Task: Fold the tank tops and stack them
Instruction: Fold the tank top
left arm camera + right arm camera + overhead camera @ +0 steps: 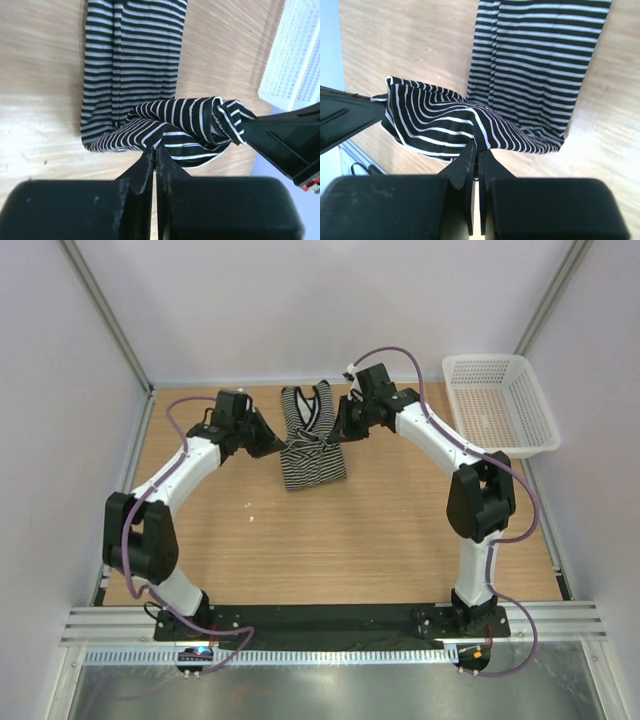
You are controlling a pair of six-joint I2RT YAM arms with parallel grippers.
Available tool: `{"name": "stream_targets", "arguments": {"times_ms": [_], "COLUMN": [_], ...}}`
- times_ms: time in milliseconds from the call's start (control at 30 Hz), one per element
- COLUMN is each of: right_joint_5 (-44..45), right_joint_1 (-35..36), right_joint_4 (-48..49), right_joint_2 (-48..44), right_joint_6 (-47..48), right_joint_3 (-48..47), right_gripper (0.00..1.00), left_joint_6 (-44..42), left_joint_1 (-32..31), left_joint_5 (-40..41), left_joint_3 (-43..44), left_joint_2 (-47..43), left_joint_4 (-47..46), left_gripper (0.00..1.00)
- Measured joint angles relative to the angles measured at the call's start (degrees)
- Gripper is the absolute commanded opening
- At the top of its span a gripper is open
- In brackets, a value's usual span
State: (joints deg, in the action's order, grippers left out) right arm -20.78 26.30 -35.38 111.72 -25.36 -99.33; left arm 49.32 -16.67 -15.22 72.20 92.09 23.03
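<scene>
One black-and-white striped tank top [311, 440] lies at the far middle of the table, its strap end flat and its lower part lifted and bunched. My left gripper [283, 443] is shut on the fabric's left edge; in the left wrist view the closed fingertips [154, 149] pinch the raised fold of the tank top [175, 127]. My right gripper [340, 426] is shut on the right edge; in the right wrist view its fingertips [478, 150] pinch the lifted fold [440, 120]. The flat striped body [535, 65] lies beyond.
A white plastic mesh basket [497, 405] stands at the far right of the wooden table [330, 540], also seen in the left wrist view [295, 55]. White walls with metal posts enclose the back and sides.
</scene>
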Motion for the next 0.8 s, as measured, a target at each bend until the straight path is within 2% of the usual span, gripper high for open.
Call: {"name": "stream_targets", "arguments": {"times_ms": [433,633,700,733,767,800], "right_joint_5": [-3.48,-7.67,-9.44,-9.9,-10.49,-11.15], "right_joint_1": [-3.82,-6.49,-7.67,-8.09,-8.48,-8.9], "right_joint_4": [-3.8,-0.09,2.47,4.0,5.9,7.87], "right_joint_2": [15.63,22.01,24.98,26.4,28.22,29.7], "right_joint_6": [1.05,-1.31,-3.41,-4.72,-5.7,-6.84], "right_joint_3": [-17.99,-21.79,-23.47,-24.48,-25.59,-26.29], "right_gripper": [0.11,0.2,0.55,0.63,0.7,0.72], "left_joint_6": [0.39,1.57,1.97,2.27,2.36,2.58], "left_joint_1": [2.14,2.95,3.15,3.28,3.39,3.54], "left_joint_5": [-0.48,-1.2,-1.66,-1.95,-2.16,-2.62], "left_joint_3": [13.84,20.04,22.47,23.98,25.27,26.64], "left_joint_2": [16.41,23.98,27.04,28.79,30.4,32.02], "left_joint_4": [-0.85,-2.12,-3.1,-3.54,-4.24,-4.55], "left_gripper": [0.0,0.0,0.12,0.23,0.42,0.49]}}
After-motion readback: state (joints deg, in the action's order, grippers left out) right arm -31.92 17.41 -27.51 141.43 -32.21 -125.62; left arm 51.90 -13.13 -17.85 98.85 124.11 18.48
